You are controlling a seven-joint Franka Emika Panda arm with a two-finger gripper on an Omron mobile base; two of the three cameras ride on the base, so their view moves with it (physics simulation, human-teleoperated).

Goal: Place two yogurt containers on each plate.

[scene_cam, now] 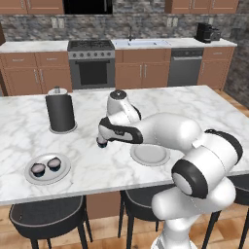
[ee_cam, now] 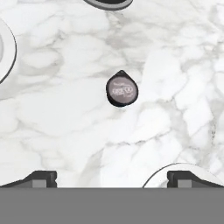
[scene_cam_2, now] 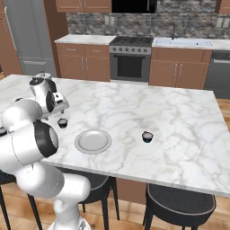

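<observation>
Hovering over the marble counter [scene_cam: 204,109], my gripper [ee_cam: 112,177] has its fingers spread wide with nothing between them. One yogurt cup [ee_cam: 122,89] sits on bare marble straight ahead of the fingertips in the hand view, centred between them and apart from both; it is round, so I see no long axis to line up with. To me, the coming move is a plain descent onto it.

I count four cups: two together on the plate [scene_cam: 29,176] near the front left corner of the counter, this one under my hand, and a fourth [scene_cam_2: 147,136] standing alone toward the front edge, well off to the right. Two plates: the second plate [scene_cam_2: 93,141], bare, lies just beside my cup, near the front edge.
</observation>
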